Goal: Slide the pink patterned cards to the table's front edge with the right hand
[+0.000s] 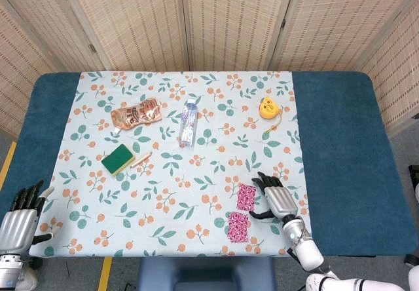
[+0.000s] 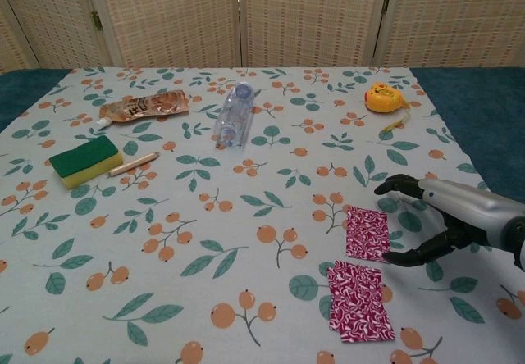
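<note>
Although my left hand (image 1: 18, 222) has no part in this task, I begin with it, because it is the furthest left: it is held above the front left corner of the table, beside the blue cloth (image 1: 39, 127), with its fingers apart and nothing in them. Going to the right, I see the green sponge (image 2: 84, 160) with a small stick (image 2: 134, 164) just beside it, the brown pouch (image 2: 142, 106), the plastic bottle (image 2: 233, 115) lying on its side, and the yellow tape measure (image 2: 385, 97), all in the far half of the flowered tablecloth (image 2: 205, 241) and well apart from my work. The pink patterned cards (image 2: 359, 298) lie as two pieces in the front right part: the nearer one is close to the front edge, and the other card (image 2: 367, 234) lies just behind it, further from the edge. My right hand (image 2: 447, 216) is just to the right of this second card, fingers spread wide and holding nothing; the thumb tip is very near the card's corner, but I cannot tell if it touches. I judge the task about half done: one card is near the edge, and the second one I must press and slide forward.
</note>
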Action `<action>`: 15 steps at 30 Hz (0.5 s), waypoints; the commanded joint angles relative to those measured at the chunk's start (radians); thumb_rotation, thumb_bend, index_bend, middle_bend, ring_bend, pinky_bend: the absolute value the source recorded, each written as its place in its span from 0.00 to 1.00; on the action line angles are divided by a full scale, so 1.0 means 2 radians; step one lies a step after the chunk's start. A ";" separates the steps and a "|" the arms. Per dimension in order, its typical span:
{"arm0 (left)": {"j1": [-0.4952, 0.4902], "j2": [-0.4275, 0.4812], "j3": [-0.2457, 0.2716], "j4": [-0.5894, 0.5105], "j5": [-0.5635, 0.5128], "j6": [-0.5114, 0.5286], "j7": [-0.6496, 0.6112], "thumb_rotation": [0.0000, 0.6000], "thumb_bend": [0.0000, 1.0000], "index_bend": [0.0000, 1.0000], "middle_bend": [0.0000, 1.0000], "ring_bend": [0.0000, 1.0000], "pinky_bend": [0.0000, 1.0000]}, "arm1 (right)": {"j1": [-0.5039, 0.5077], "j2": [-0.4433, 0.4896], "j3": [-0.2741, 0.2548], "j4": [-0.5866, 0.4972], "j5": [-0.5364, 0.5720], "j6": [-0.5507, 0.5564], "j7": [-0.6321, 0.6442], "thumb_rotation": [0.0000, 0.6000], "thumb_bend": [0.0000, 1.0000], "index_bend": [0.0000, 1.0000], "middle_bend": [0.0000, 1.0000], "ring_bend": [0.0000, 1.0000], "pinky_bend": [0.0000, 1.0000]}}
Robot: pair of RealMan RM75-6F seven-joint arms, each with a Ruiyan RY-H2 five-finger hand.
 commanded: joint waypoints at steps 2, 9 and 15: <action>0.000 0.000 0.000 0.000 -0.002 -0.001 0.000 1.00 0.21 0.17 0.00 0.04 0.00 | 0.006 -0.008 0.001 0.009 0.005 -0.003 -0.006 0.71 0.25 0.11 0.02 0.00 0.00; 0.000 -0.002 0.001 0.003 -0.002 -0.003 -0.002 1.00 0.21 0.17 0.00 0.04 0.00 | 0.012 -0.018 -0.004 0.017 0.004 0.002 -0.016 0.71 0.25 0.15 0.02 0.00 0.00; 0.000 -0.002 0.001 0.005 -0.002 -0.004 -0.005 1.00 0.21 0.17 0.00 0.04 0.00 | 0.013 -0.024 -0.007 0.023 0.008 0.008 -0.025 0.71 0.25 0.15 0.02 0.00 0.00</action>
